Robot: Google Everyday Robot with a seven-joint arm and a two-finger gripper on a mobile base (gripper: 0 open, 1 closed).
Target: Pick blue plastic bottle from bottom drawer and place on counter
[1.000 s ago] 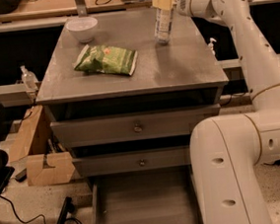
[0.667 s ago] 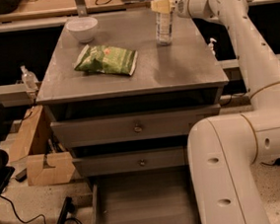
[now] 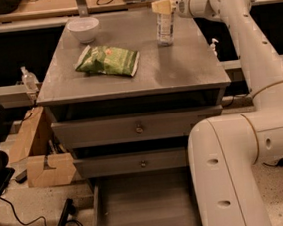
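blue plastic bottle [image 3: 165,28] upright toward the right edge, my pincer [image 3: 163,6] right at its cap.
the bottle stands on its base on the table [image 3: 177,71], long axis straight up, about midway between the front and far edges. my pincer reaches in from the right edge side, level with the bottle's top. is it pinching the neck or spread off it? i cannot tell. the bottom drawer [image 3: 140,205] hangs open below the front edge, well apart from the bottle. my call: the placing looks nearly done, so the next move is a sideways retreat to the right without tipping it.
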